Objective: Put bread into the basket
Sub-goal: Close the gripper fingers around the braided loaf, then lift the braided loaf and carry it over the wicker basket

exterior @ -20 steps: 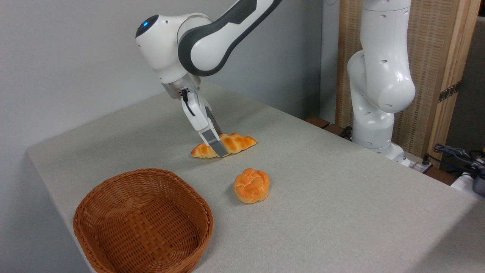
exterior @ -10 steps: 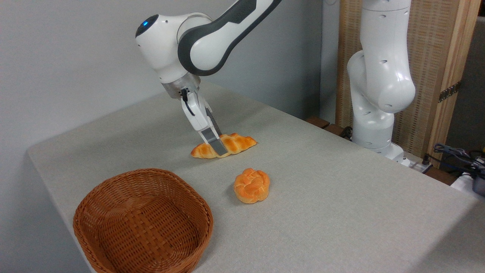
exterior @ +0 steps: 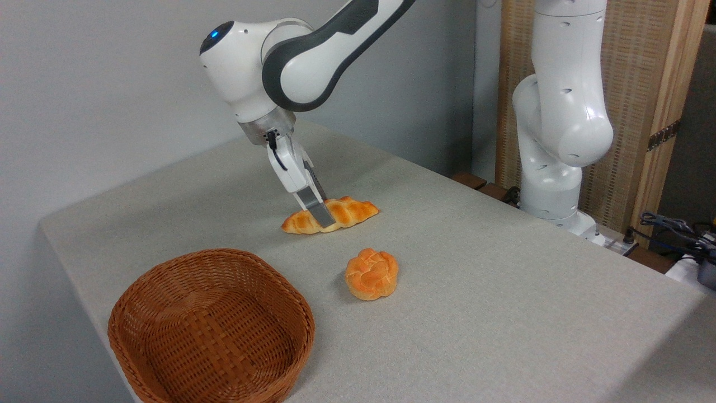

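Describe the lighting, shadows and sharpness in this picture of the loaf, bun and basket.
Camera view: soft, even light with no glare; the round knotted orange bun casts only a faint shadow to its left on the grey table; the braided golden loaf, the pincer on it and the brown wicker basket are all sharp, with no motion blur.

You have one braided bread [exterior: 331,214] and one round bun [exterior: 371,273] before you. One basket [exterior: 210,327] too.
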`<state>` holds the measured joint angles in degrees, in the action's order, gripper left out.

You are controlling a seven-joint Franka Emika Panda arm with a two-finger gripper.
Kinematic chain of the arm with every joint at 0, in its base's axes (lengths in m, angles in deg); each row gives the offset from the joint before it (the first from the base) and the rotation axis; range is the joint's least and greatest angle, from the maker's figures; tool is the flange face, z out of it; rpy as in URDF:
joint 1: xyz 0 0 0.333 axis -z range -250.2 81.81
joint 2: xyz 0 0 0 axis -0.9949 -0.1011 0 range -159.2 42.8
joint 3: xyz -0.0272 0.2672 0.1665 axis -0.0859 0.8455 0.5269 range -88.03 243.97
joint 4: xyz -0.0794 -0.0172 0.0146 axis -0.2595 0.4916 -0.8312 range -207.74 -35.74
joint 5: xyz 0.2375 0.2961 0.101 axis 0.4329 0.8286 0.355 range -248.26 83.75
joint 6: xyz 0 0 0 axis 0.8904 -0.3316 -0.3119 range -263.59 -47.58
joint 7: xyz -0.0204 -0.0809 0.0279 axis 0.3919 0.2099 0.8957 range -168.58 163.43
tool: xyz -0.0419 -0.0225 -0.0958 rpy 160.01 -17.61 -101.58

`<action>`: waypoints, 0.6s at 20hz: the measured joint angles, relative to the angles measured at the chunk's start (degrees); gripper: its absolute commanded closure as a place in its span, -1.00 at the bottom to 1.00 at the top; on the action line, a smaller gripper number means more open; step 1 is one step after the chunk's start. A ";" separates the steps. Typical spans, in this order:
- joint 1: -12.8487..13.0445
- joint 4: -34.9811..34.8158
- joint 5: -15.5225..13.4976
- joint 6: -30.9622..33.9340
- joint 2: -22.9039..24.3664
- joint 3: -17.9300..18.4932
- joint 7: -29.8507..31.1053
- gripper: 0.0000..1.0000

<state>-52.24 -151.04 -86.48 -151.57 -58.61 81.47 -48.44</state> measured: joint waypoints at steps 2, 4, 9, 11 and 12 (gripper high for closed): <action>0.00 0.05 0.02 0.00 0.04 0.00 0.00 0.40; 0.00 0.13 0.03 0.00 0.14 0.01 0.00 0.40; -0.16 2.53 0.16 -0.05 0.65 0.58 0.36 0.40; -0.44 4.52 0.19 -0.03 1.03 0.90 0.50 0.39; -0.70 5.83 0.23 -0.02 1.30 1.16 0.68 0.39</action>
<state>-52.94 -145.21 -86.25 -151.58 -57.31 82.63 -47.76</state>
